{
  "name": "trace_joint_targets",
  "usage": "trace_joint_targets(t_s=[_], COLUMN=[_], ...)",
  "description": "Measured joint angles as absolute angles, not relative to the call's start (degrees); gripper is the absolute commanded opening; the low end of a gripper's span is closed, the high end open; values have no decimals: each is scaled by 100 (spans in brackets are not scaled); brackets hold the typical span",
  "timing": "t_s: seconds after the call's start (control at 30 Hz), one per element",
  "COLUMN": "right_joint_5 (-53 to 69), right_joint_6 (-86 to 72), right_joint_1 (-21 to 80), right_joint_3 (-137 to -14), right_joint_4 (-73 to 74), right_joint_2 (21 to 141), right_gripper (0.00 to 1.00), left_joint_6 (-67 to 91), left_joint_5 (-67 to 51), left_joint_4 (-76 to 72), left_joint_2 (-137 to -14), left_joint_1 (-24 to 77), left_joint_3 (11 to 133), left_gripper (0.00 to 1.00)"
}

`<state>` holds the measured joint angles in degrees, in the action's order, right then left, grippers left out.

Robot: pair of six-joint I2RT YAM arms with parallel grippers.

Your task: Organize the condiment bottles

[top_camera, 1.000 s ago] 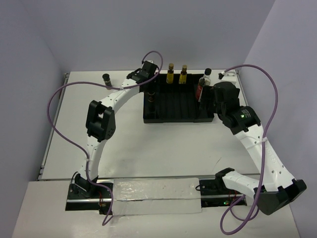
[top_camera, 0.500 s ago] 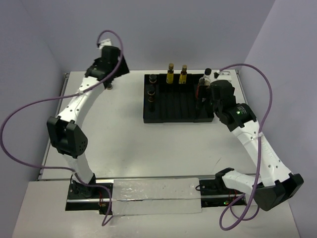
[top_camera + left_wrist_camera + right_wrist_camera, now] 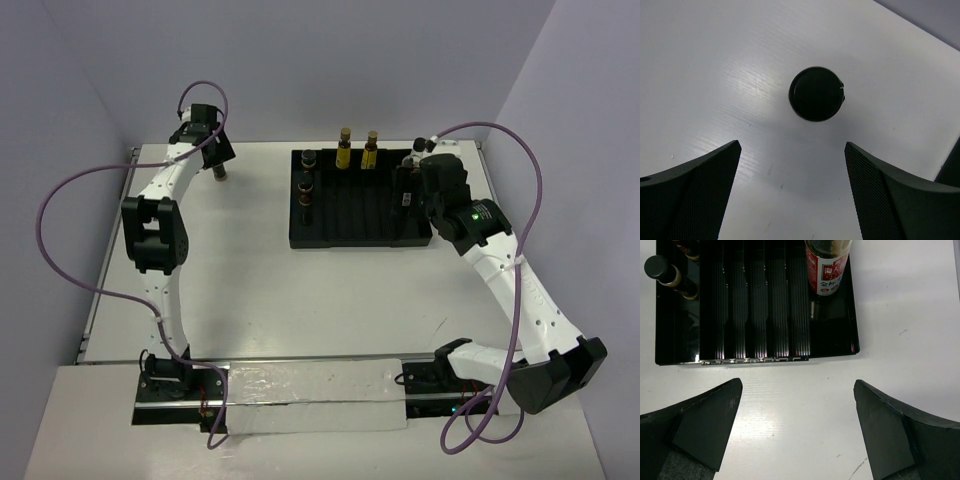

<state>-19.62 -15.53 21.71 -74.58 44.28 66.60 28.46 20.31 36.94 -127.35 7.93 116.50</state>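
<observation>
A: Okay, left gripper (image 3: 792, 150)?
B: Jaws spread wide, nothing in them. One dark bottle (image 3: 816, 93) stands upright on the white table (image 3: 715, 60), far left, well apart from the tray. The wrist view looks straight down on its black lid. It sits ahead of the fingertips and touches neither.
A: Right gripper (image 3: 798, 385)?
B: Also wide open, empty. It hangs above the right end of the black ribbed tray (image 3: 765, 315).
A: Bottles in the tray?
B: The reddish bottle (image 3: 827, 265), red label, stands upright at the far right of the tray, ahead of the right fingers. Two yellow bottles (image 3: 344, 150) stand side by side at the tray's far edge, around the middle. Short dark bottles (image 3: 306, 188) line the left side, at least two; exact count unclear.
A: Anything else?
B: A black-capped bottle (image 3: 420, 147) peeks out at the far right corner, mostly hidden by the right arm. Can't tell if it's in the tray or beside it.
</observation>
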Motion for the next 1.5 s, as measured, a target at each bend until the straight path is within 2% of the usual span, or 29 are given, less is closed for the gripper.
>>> trace_joint_targets(t_s=[0.7,0.93,1.07,1.13,1.23,1.5], right_joint_5=[-1920,-1922,-1922,-1922,-1921,-1922], right_joint_6=[-1553,-1553,-1554,-1555,-1553,-1553], right_joint_1=[2225,2237,2238,2242,2255,2263], right_joint_3=[-7585,-7588,-7585,-7587,-7587,-7586], right_joint_4=[4529,4547,4548,4550,4550,4550], right_joint_2=[6742,6746,6746,6746,6746,6746], right_gripper=[100,100,100,100,100,100], left_joint_6=[2418,2373,2358,2332,2314,2257], left_joint_5=[1636,1541,1502,1493,1493,1535], left_joint_4=[3491,3362,3323,3314,3310,3292], left_joint_2=[-13793,-13869,-13869,-13869,-13869,-13771], left_joint_1=[567,567,567,567,567,595], left_joint_3=[12691,12801,12822,12827,12829,12693], left_gripper=[80,66,54,43,13,10])
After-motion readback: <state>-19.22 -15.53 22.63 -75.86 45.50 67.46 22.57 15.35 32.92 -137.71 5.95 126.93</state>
